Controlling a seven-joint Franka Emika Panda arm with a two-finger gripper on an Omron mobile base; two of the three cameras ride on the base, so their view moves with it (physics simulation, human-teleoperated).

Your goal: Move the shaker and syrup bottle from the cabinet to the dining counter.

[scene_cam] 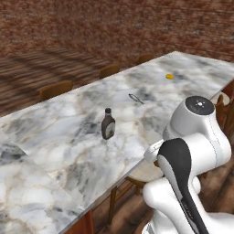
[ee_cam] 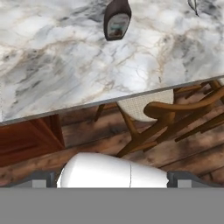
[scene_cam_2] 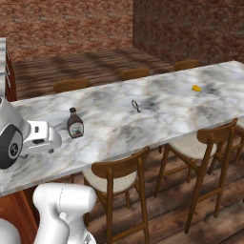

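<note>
One bottle (scene_cam: 108, 124) upright on the counter (scene_cam: 55, 137), near its edge. Beyond it one thin metal utensil (scene_cam: 135, 98), perhaps a whisk, and one yellow bit (scene_cam: 169, 76). Several chairs (scene_cam_2: 121, 177) alongside. Gripper (scene_cam_2: 47, 138) wide open, empty.

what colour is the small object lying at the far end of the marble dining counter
Yellow: the small object on the white-grey veined marble dining counter shows best in the right base view.
</note>
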